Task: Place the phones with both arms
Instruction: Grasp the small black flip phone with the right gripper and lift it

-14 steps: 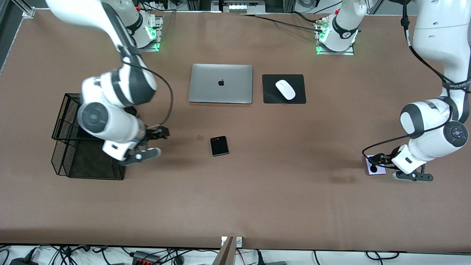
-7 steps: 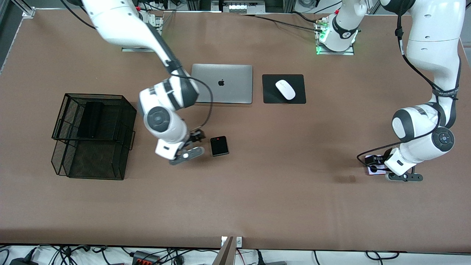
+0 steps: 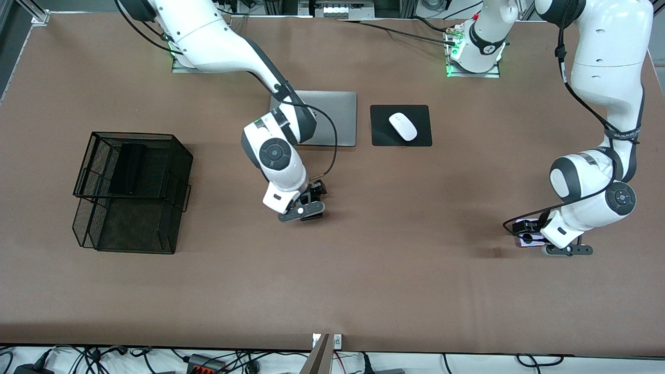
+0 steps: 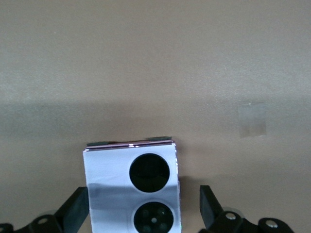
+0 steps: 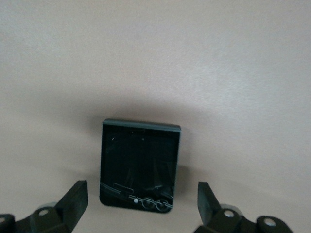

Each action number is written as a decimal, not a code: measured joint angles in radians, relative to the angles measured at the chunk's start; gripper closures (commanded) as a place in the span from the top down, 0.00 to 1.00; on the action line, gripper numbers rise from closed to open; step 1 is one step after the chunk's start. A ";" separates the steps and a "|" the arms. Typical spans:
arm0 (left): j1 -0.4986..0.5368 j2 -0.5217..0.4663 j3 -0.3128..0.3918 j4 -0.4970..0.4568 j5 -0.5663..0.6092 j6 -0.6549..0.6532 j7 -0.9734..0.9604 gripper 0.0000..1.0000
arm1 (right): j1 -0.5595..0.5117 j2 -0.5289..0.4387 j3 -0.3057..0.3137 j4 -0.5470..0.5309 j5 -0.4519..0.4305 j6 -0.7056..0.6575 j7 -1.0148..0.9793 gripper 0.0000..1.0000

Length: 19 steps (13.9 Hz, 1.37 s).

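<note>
Toward the right arm's end of the table, a black wire basket (image 3: 132, 189) holds the long black phone (image 3: 128, 169) in its upper tray. Near the table's middle, the right gripper (image 3: 303, 206) hangs over the small black phone (image 5: 140, 165), fingers (image 5: 74, 201) spread wide to either side of it without touching. Toward the left arm's end, the left gripper (image 3: 557, 243) hangs wide open over the lavender-white phone (image 4: 132, 191), which lies flat between its fingers (image 4: 209, 206).
</note>
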 measured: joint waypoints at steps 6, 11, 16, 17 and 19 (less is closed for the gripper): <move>0.006 0.002 0.001 0.000 -0.002 0.022 0.000 1.00 | 0.016 0.045 -0.001 0.009 0.000 0.043 0.021 1.00; 0.008 0.017 0.002 0.000 -0.012 0.036 0.000 1.00 | 0.028 0.071 -0.007 0.032 -0.014 0.046 0.037 1.00; 0.008 0.023 0.002 0.000 -0.013 0.039 0.001 0.74 | 0.028 0.072 -0.009 0.034 -0.032 0.046 0.037 0.99; 0.008 0.023 0.002 0.000 -0.013 0.039 0.001 0.71 | 0.028 0.073 -0.010 0.034 -0.032 0.046 0.037 0.97; 0.008 0.023 0.002 0.000 -0.014 0.039 0.000 0.65 | 0.028 0.077 -0.010 0.034 -0.032 0.046 0.037 0.92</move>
